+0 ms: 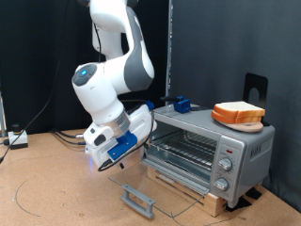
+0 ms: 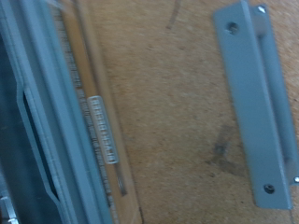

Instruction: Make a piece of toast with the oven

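The oven (image 1: 246,151) stands at the exterior view's right with its glass door (image 1: 165,188) swung down flat and the grey door handle (image 1: 138,199) out in front. The wire rack (image 1: 183,146) inside is bare. Two slices of bread lie on top of the oven, above the knobs (image 1: 226,168). My gripper (image 1: 103,163) hangs low, beside the open door's edge on the exterior view's left, with nothing seen between its fingers. The wrist view shows the door handle (image 2: 252,103) and the oven's front edge (image 2: 65,121), but no fingers.
The oven rests on a wooden base (image 1: 193,188) on a brown tabletop (image 1: 56,193). A blue object (image 1: 181,104) sits on top of the oven, and a black stand (image 1: 254,87) rises at the back right. Cables (image 1: 17,139) lie at the far left.
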You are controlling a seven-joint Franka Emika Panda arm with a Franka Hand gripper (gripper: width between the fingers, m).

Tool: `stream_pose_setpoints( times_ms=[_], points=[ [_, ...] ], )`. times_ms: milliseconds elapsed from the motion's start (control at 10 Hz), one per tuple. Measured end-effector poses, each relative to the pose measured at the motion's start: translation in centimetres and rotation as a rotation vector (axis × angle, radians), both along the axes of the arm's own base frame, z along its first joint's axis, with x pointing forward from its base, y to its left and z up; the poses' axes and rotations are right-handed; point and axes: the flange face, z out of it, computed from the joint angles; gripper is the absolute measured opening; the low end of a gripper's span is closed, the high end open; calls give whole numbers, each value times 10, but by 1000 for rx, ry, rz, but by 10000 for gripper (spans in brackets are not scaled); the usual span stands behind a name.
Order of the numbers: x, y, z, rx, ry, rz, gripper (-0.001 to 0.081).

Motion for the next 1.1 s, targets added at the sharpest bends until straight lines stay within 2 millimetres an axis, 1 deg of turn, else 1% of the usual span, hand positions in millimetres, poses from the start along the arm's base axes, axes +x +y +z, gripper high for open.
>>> stream_pose_setpoints(
  times_ms=[400,500,600,700,900,1100],
  points=[
    [-11,1,50,-40,-56,47,807],
    [-19,1,57,-42,-58,40,807],
    [-19,1,56,-43,-56,41,807],
    [-17,7,58,-9,-102,85,807],
    [-16,28,78,97,-233,243,807],
    [-23,47,99,163,-339,456,807]
  ],
)
